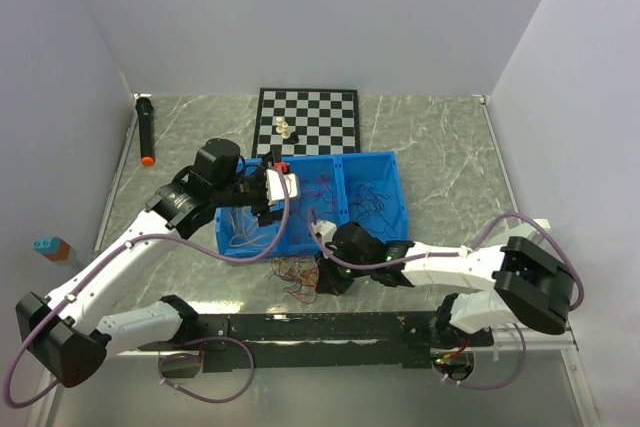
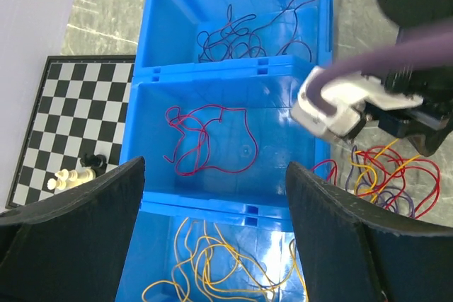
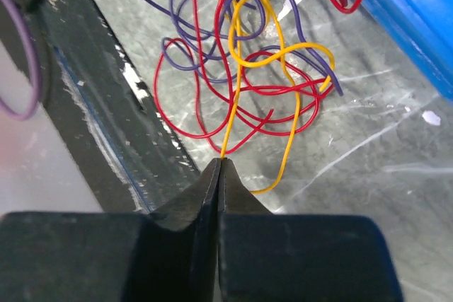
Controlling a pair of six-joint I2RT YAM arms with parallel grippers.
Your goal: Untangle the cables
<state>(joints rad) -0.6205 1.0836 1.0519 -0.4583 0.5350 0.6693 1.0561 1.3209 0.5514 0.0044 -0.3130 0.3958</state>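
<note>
A tangle of red, yellow and purple cables (image 3: 248, 68) lies on the table just in front of the blue bin (image 1: 395, 172); it also shows in the top view (image 1: 297, 275) and the left wrist view (image 2: 386, 178). My right gripper (image 3: 221, 164) is shut on a yellow cable (image 3: 233, 100) that runs up into the tangle. My left gripper (image 2: 216, 196) is open and empty above the bin. The bin's compartments hold a yellow cable (image 2: 212, 266), a red cable (image 2: 205, 139) and a dark purple cable (image 2: 244, 37).
A chessboard (image 1: 307, 119) with a few pieces stands behind the bin. A black marker with an orange tip (image 1: 146, 130) lies at the far left. The black base rail (image 1: 320, 332) runs along the near edge, close to the tangle.
</note>
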